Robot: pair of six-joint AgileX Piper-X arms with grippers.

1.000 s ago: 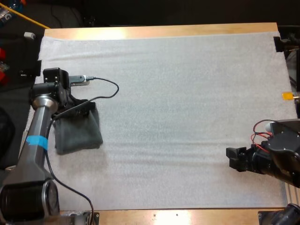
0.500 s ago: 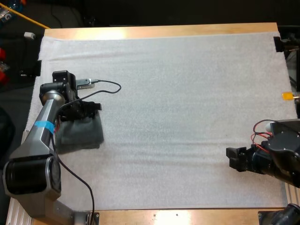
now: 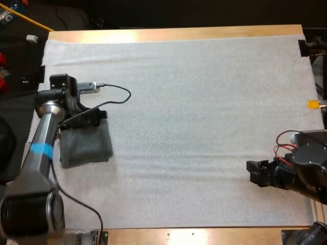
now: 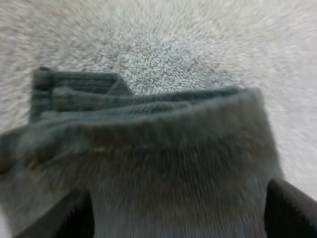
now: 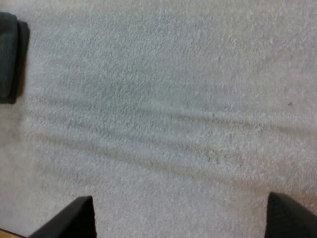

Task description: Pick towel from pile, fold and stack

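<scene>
High view places the white mat (image 3: 204, 102) across the table, with one folded towel (image 3: 86, 145) lying flat near its left edge. The left gripper (image 3: 85, 119) hangs over the towel's far edge, fingers spread wide and clamping nothing. The right gripper (image 3: 254, 172), likewise spread, sits over bare mat well apart. Risk judged: a low pull-away could snag the upper layer and undo the fold.
</scene>
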